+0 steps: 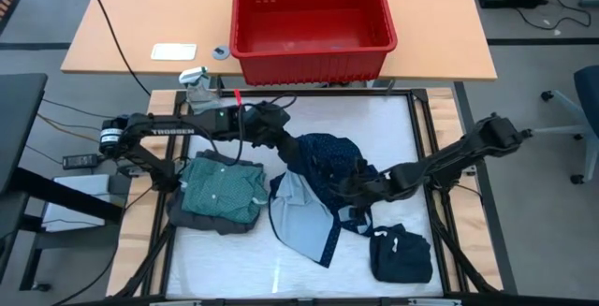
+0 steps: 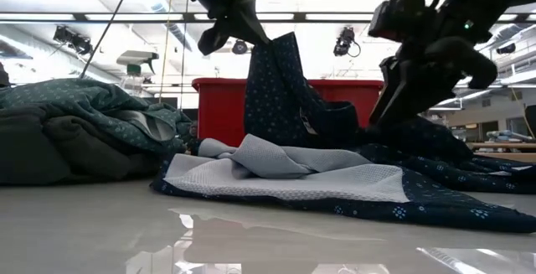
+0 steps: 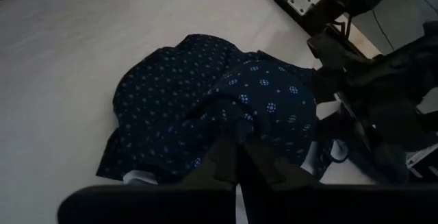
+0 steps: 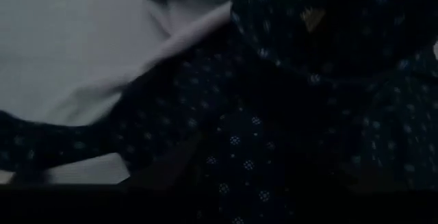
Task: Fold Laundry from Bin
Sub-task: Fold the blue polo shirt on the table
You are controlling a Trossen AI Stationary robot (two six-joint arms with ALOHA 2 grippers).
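A navy dotted garment (image 1: 328,161) of the laundry lies in the middle of the table, its pale inner side (image 2: 285,173) turned up toward the near edge. My left gripper (image 1: 286,145) is shut on it and holds one part up in a peak (image 2: 280,64). My right gripper (image 1: 354,192) stands open, slanting down from the table's right, close over the garment's right part; whether it touches the cloth I cannot tell. A folded teal-green dotted piece (image 1: 223,189) rests on a dark grey one (image 1: 192,217) at the left. The red bin (image 1: 312,21) stands beyond the far edge. My left gripper pinches a bunched part of the navy dotted cloth (image 3: 239,125) between its two fingers; how many layers I cannot tell. The fingers slant down from the table's far left. The cloth hangs below them in a raised peak (image 2: 272,52), and its lower part lies spread on the table.
A small folded dark navy piece (image 1: 401,255) lies near the table's front right corner. The bin sits on a separate wooden table (image 1: 140,25) with a white card (image 1: 174,51). A cable (image 1: 245,119) runs along my left arm.
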